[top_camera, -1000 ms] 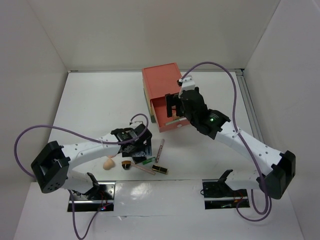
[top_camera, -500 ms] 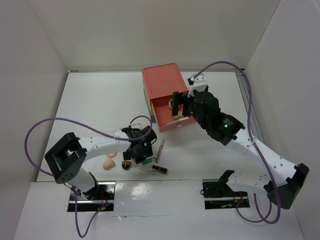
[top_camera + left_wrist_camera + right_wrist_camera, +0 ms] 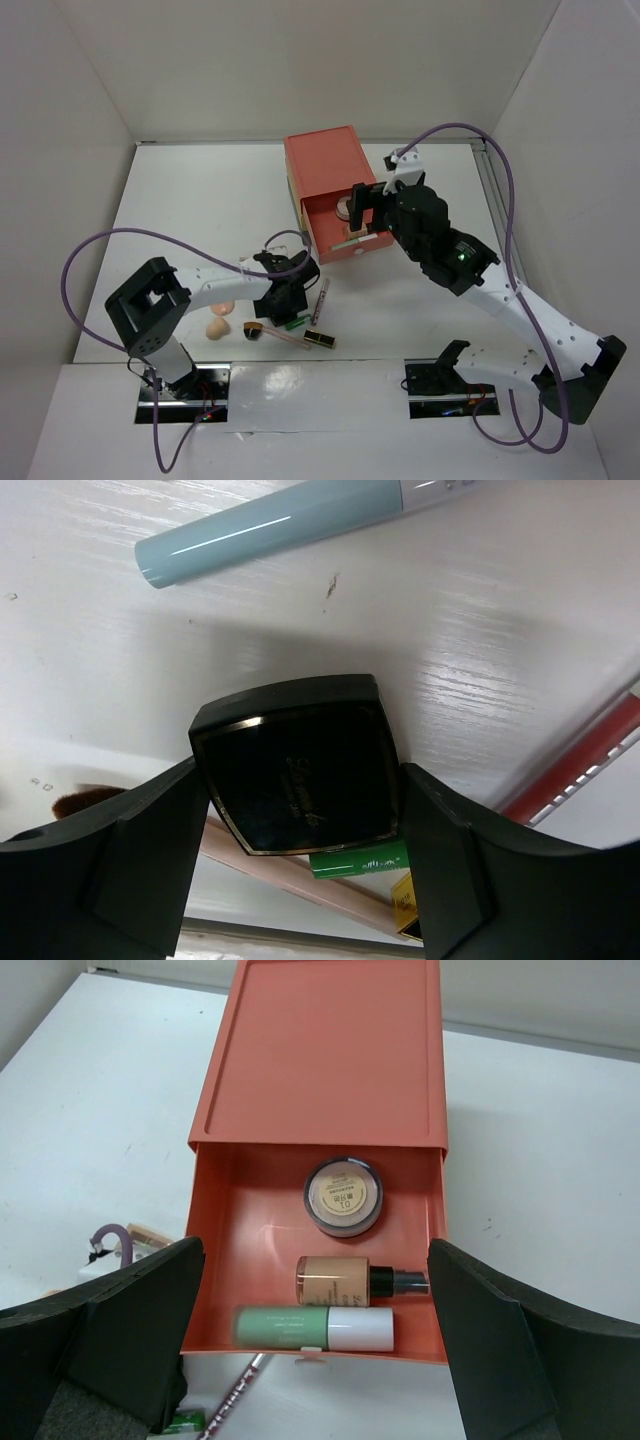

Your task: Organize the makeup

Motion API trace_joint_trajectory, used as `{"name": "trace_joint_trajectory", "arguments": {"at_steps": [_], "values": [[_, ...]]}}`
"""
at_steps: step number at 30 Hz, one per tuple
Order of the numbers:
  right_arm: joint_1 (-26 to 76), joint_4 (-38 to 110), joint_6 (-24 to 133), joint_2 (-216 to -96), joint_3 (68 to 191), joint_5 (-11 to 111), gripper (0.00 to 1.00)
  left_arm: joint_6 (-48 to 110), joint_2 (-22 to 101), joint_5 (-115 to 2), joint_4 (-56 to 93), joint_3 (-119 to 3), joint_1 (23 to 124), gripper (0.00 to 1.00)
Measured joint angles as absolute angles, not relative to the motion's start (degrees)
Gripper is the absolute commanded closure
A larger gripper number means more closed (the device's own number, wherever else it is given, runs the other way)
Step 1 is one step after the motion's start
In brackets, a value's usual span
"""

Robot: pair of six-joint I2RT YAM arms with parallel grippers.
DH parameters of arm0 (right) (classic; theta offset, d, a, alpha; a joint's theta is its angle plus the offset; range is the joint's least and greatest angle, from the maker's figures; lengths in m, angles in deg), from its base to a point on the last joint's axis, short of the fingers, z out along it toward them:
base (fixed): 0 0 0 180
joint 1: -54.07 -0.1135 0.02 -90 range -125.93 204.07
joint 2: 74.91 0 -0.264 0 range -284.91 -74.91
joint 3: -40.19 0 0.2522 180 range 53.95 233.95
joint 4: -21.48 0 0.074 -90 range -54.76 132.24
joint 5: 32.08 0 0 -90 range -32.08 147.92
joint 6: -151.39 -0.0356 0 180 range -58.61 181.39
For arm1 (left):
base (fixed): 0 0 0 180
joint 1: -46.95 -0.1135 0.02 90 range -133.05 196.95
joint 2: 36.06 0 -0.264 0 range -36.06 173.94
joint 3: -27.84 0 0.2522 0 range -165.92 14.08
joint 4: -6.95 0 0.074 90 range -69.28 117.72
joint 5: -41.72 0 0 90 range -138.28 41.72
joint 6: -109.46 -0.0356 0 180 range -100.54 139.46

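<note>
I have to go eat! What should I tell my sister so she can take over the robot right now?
Left pincer: straddles the black compact on the table, pads at its sides; grip unclear.
Right pincer: open, above the open orange drawer.
Done: round compact, foundation bottle and green tube lie in the drawer.
Left to do: black compact, mint tube, red stick and peach sponge are on the table and need stowing.

light bright, even | shadows soft, short | glare streak on mint tube [image 3: 270, 528] | wrist-view foregrounds blurred
</note>
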State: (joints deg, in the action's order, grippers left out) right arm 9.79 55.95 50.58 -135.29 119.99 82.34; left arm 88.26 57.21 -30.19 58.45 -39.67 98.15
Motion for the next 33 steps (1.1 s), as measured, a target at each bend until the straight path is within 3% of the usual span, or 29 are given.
{"name": "trace_joint_trajectory", "arguments": {"at_steps": [1,5,10,19,26,33], "values": [[9.8,55.9,50.6,-135.1,120.0,82.4,0.00,88.3,57.2,-30.1,58.5,-39.7,98.1,0.33],[9.9,56.2,50.6,-134.5,120.0,83.0,0.00,88.6,57.1,-29.5,59.5,-40.1,98.1,0.46],[10.8,56.4,49.4,-133.1,119.4,85.6,0.00,88.6,53.3,-26.1,65.6,-44.8,98.1,0.48],[11.6,58.7,46.8,-128.9,116.5,90.2,0.00,84.0,43.3,-15.7,73.8,-63.5,97.7,0.47],[12.0,59.1,46.2,-128.4,116.5,91.2,0.00,72.6,48.5,-13.9,72.4,-78.6,97.4,0.48],[12.4,60.0,46.2,-128.3,116.1,93.2,0.00,60.7,56.7,-22.0,65.7,-84.7,98.8,0.45]]}}
